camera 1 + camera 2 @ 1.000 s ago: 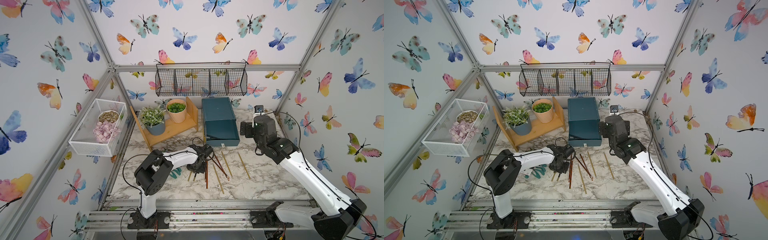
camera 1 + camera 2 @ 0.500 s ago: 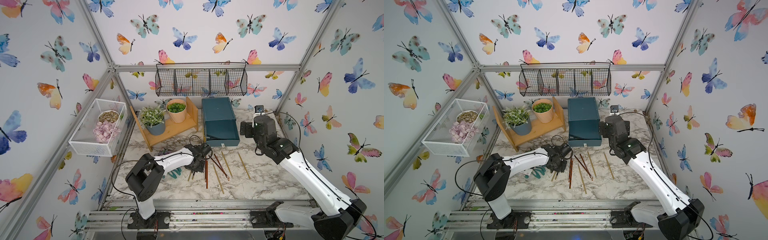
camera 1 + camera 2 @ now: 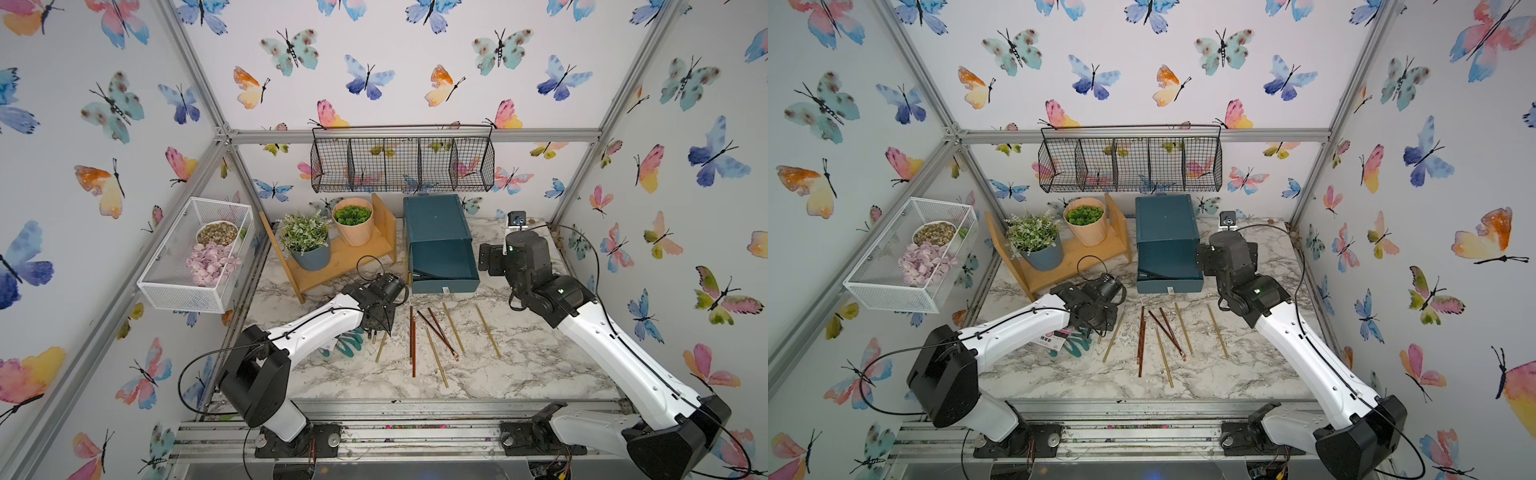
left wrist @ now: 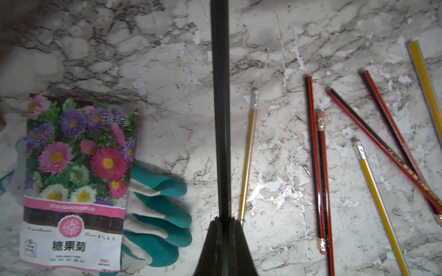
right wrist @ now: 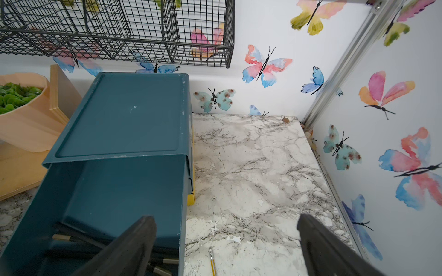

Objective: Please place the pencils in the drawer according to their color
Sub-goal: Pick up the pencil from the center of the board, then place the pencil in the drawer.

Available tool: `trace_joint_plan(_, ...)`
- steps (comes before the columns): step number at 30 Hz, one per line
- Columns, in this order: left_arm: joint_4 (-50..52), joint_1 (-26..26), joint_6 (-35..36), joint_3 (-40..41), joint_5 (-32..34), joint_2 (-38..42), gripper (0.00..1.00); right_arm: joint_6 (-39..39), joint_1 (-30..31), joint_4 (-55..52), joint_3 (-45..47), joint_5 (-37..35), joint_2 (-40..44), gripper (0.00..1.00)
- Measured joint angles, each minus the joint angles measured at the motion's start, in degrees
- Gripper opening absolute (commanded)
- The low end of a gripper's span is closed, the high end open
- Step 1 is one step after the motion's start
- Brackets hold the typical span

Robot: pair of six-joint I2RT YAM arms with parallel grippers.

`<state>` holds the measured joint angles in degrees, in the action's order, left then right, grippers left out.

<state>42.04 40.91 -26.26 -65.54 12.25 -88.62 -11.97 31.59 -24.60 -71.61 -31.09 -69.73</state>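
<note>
Where both top views look down on the marble table (image 3: 523,370), the dark-teal chest (image 3: 436,220) stands at the far middle with its top drawer (image 3: 444,264) open toward the near side. Black pencils (image 3: 424,274) lie in that drawer's near end. On the near side of the chest, loose pencils are scattered on the table. Reddish-brown pencils (image 3: 412,345) lie in the middle, two of them crossing, and gold pencils (image 3: 488,332) lie among them and to their right. The left end effector (image 3: 378,328) hangs low at the left edge of this scatter, beside a glove (image 3: 349,345); how its jaws stand cannot be read from up here. The right end effector (image 3: 490,259) is raised just right of the open drawer, well apart from the loose pencils. In a top view a seed packet (image 3: 1052,340) lies partly under the left arm, touching the glove.

Seen from the left wrist, the left end effector (image 4: 223,223) is clamped on a black pencil (image 4: 220,95), which juts straight out from its tips above the table. The seed packet overlaps the glove on one side of it. On the other side lie one gold pencil (image 4: 248,162), then two reddish-brown ones side by side, then the crossed pair.

Seen from the right wrist, the right end effector (image 5: 226,217) is spread wide with nothing between its fingers (image 5: 134,246). One finger hangs over the open drawer's near right corner, where black pencils show, and the other hangs over bare table. A corner of the yellow bottom drawer (image 5: 190,199) shows on the chest's right side, and a wire basket (image 5: 119,28) hangs on the far wall above the chest.
</note>
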Motion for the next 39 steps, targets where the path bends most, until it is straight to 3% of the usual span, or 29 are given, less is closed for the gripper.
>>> trace_joint_plan(7, 0.2, -2.7, 1.5, -1.2, 3.6, 3.6, 0.0, -1.2, 0.0, -0.1, 0.7, 0.5, 0.1, 0.98)
trace_joint_plan(16, -4.3, -2.9, 9.6, -9.0, 6.4, 6.5, 0.0, -3.1, 0.0, 0.1, 1.0, 3.6, 0.3, 0.98)
trace_joint_plan(28, -13.7, -2.3, 23.9, -16.9, -5.0, 6.6, 0.0, -5.8, 0.0, 1.2, 4.2, 6.1, 3.0, 0.99)
trace_joint_plan(39, -21.4, 2.6, 34.9, -23.8, -10.1, -1.2, 0.0, -8.1, 0.0, 2.9, 6.1, 5.8, 8.6, 0.99)
